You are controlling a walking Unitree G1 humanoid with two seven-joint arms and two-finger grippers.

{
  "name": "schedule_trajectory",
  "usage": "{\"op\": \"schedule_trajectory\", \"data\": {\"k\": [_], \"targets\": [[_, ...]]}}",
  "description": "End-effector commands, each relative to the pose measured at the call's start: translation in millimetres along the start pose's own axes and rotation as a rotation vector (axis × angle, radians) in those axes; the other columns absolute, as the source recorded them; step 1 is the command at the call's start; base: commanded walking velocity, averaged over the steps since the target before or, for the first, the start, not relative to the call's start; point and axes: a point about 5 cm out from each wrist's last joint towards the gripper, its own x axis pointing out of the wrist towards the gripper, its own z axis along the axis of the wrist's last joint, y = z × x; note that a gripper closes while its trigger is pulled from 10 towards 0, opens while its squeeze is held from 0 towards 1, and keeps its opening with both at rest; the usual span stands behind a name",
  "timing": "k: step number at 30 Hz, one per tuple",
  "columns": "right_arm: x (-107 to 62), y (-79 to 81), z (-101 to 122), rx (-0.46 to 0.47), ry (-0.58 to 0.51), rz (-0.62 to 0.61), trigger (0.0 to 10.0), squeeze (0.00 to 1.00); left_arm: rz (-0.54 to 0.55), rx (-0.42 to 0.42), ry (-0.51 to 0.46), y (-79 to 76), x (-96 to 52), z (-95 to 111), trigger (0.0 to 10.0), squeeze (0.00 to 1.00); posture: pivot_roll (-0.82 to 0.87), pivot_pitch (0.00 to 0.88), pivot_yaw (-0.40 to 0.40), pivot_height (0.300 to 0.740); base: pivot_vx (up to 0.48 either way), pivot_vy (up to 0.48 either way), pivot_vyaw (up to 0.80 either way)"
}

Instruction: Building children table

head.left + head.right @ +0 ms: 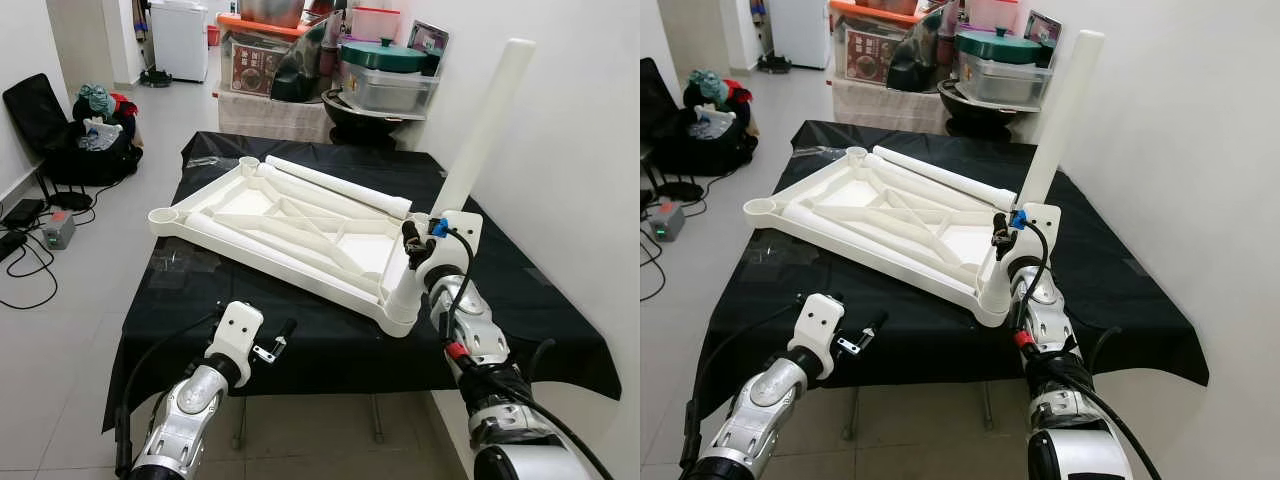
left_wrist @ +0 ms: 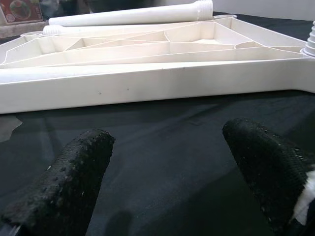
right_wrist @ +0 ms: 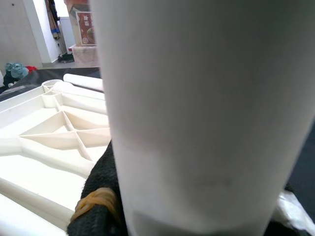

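A white plastic table top (image 1: 290, 268) lies upside down on the black-covered table (image 1: 330, 345). One white leg (image 1: 340, 188) rests loose along its far side. A second white leg (image 1: 485, 130) stands tilted in the near right corner socket (image 1: 400, 312). My right gripper (image 1: 412, 245) is shut on the lower part of that leg, which looms large in the right wrist view (image 3: 206, 108) beside one black finger (image 3: 98, 196). My left gripper (image 1: 280, 342) hovers low over the cloth near the front edge, open and holding nothing, with its fingertips (image 2: 74, 177) facing the top's near rim (image 2: 147, 86).
A white wall runs close along the right. Behind the table stand pots and storage boxes (image 1: 385, 70). A black bag (image 1: 80, 130), cables and a small box (image 1: 58, 230) sit on the floor to the left. Clear plastic wrap (image 1: 185, 262) lies on the cloth.
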Motion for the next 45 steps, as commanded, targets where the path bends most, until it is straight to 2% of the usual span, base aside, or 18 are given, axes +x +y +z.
{"op": "schedule_trajectory", "data": {"k": [1,45], "targets": [[-13.1,-14.3,-51.0,0.010,0.217,-0.050,10.0,0.00,-0.014,0.005,0.016,-3.4,0.2,-2.7,10.0,0.00,0.07,0.000,-0.137,0.740,0.000,0.000,0.00],[-11.6,-18.4,-56.7,0.064,0.256,-0.054,10.0,0.00,-0.018,0.007,0.020,-2.3,0.4,-3.6,10.0,0.00,0.06,0.000,-0.132,0.740,0.000,0.000,0.00]]}}
